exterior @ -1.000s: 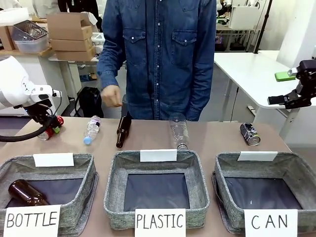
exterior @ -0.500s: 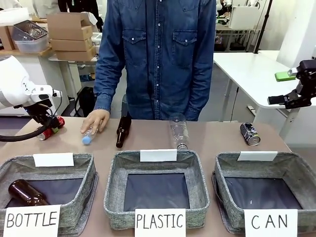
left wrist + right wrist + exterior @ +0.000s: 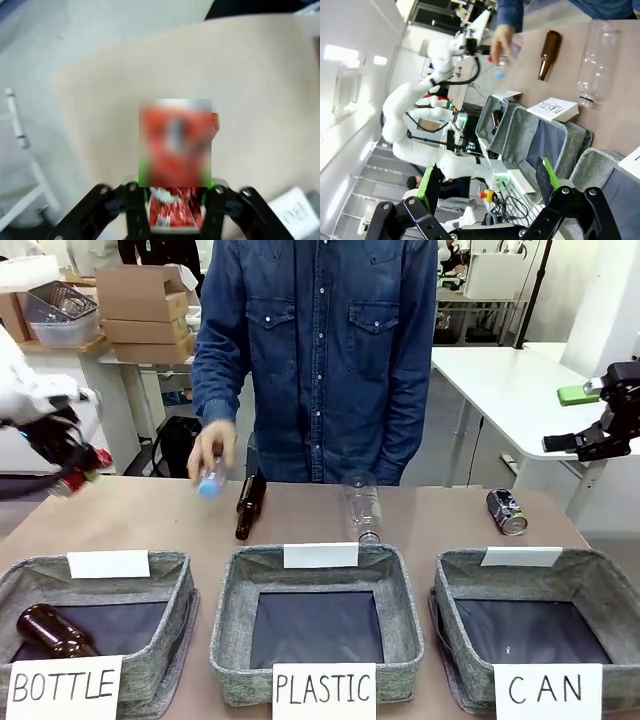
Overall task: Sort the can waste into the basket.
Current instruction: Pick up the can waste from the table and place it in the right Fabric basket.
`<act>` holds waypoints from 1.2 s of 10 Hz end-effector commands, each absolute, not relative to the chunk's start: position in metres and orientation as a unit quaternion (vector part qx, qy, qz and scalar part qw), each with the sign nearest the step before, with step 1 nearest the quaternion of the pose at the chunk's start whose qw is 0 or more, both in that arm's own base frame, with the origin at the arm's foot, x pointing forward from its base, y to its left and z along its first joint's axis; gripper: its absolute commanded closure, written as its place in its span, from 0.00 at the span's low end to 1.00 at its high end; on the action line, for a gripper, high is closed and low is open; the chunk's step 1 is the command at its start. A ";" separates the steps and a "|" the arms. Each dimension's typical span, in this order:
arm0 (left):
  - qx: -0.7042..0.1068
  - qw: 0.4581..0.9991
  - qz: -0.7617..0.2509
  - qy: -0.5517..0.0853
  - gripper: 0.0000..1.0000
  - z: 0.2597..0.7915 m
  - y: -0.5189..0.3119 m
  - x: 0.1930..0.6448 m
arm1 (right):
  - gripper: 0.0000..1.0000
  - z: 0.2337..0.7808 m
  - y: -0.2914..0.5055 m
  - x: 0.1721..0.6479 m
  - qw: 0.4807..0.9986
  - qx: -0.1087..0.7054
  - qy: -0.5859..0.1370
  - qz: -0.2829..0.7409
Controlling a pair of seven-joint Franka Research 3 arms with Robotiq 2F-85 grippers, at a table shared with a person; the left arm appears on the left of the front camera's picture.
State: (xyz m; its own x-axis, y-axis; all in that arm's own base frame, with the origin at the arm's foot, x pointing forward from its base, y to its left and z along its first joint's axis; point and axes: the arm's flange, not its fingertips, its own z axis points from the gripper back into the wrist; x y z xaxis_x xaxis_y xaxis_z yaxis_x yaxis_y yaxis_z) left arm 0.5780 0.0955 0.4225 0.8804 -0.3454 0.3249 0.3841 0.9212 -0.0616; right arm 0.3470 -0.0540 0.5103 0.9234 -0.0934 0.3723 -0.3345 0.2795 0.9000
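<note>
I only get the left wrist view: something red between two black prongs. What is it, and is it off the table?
Observer: A red can; from the front, the left tool holds it in the air at the table's far-left end.
Operator: Any more cans?
Observer: One dark can lies on its side beyond the CAN basket.
Operator: Is the other arm busy?
Observer: No, the right tool hangs open off the table's right side, holding nothing.

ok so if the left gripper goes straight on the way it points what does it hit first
Likely the tan table top, with the red can that the left gripper holds touching first; blur leaves the depth unclear.
</note>
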 end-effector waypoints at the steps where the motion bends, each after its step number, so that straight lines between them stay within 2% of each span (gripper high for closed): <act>1: -0.145 0.953 -0.186 -0.191 1.00 0.520 0.111 0.469 | 0.00 0.511 -0.052 0.349 0.770 0.603 -0.192 0.085; 2: -0.190 0.942 -0.210 -0.178 1.00 0.552 0.116 0.417 | 0.00 0.511 -0.052 0.349 0.770 0.603 -0.192 0.085; 3: -0.198 0.927 -0.255 -0.191 1.00 0.573 0.117 0.364 | 0.00 0.511 -0.052 0.349 0.770 0.603 -0.192 0.085; 6: -0.197 0.860 -0.413 -0.226 1.00 0.578 0.106 0.260 | 0.00 0.511 -0.052 0.349 0.770 0.603 -0.192 0.085; 7: -0.202 0.833 -0.440 -0.268 1.00 0.575 0.105 0.243 | 0.00 0.511 -0.052 0.349 0.770 0.603 -0.192 0.085; 8: -0.175 0.836 -0.434 -0.286 1.00 0.570 0.106 0.252 | 0.00 0.511 -0.052 0.349 0.770 0.603 -0.192 0.085; 9: -0.201 0.862 -0.408 -0.225 1.00 0.588 0.105 0.248 | 0.00 0.511 -0.052 0.349 0.770 0.603 -0.192 0.085; 12: -0.201 0.862 -0.408 -0.225 1.00 0.588 0.105 0.248 | 0.00 0.511 -0.052 0.349 0.770 0.603 -0.192 0.085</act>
State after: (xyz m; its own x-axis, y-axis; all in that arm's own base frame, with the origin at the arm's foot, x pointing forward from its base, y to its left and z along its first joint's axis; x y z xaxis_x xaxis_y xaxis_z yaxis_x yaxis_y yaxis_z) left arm 0.2474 0.1026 0.5818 0.5470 -0.6157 0.5671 0.8021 0.5794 -0.1447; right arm 0.3470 -0.0543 0.5105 0.9233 -0.0940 0.3725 -0.3345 0.2800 0.8998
